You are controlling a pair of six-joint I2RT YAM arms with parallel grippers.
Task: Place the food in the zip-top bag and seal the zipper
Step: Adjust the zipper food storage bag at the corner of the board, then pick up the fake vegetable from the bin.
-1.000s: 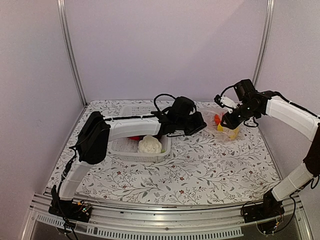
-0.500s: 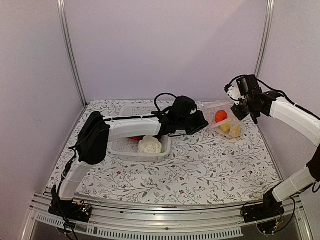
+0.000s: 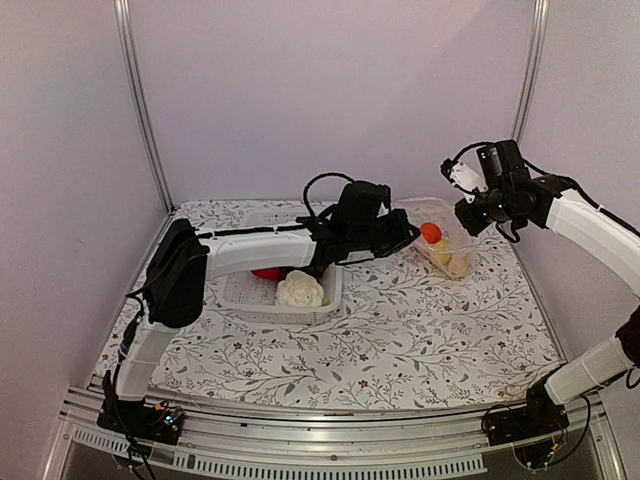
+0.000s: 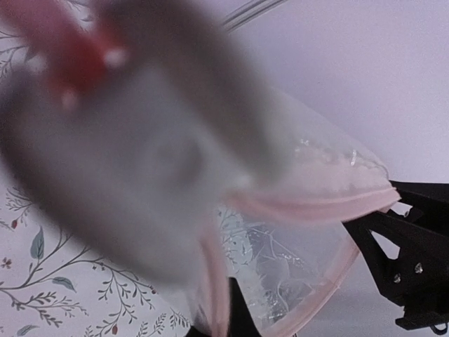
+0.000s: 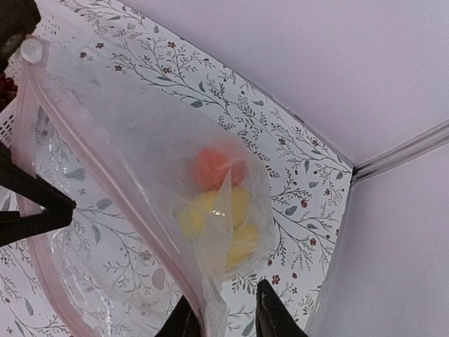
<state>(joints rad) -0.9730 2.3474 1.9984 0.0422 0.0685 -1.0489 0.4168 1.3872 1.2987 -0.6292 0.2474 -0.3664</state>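
Zip-top bag [image 5: 147, 133] of clear, crinkly plastic rests on the far right part of the floral-patterned table [image 3: 400, 340], with its mouth end lifted. In the top view its long axis runs from the left arm's tool rightward and slightly toward the near edge. The mouth faces left, toward the white slotted plastic basket [image 3: 240, 292], and the closed end points right. The faintly pink press-seal zipper [image 5: 105, 175] gapes, its two lips spread apart in both wrist views. An orange round piece [image 5: 214, 167] and several yellow pieces [image 5: 224, 214] sit together inside, down at the closed end.

The left gripper [image 3: 393, 237] is closed tight on the bag's mouth edge beside the zipper. Its wrist view is largely filled by a blurred grey shape, with the pink strip coming out from behind it. The right gripper [image 5: 224, 295] hangs above the bag's right end with its fingers apart. A fold of film shows between them, though whether they touch it cannot be told.

A white toy cauliflower [image 3: 300, 290] and a red fruit [image 3: 267, 274] lie in the basket.
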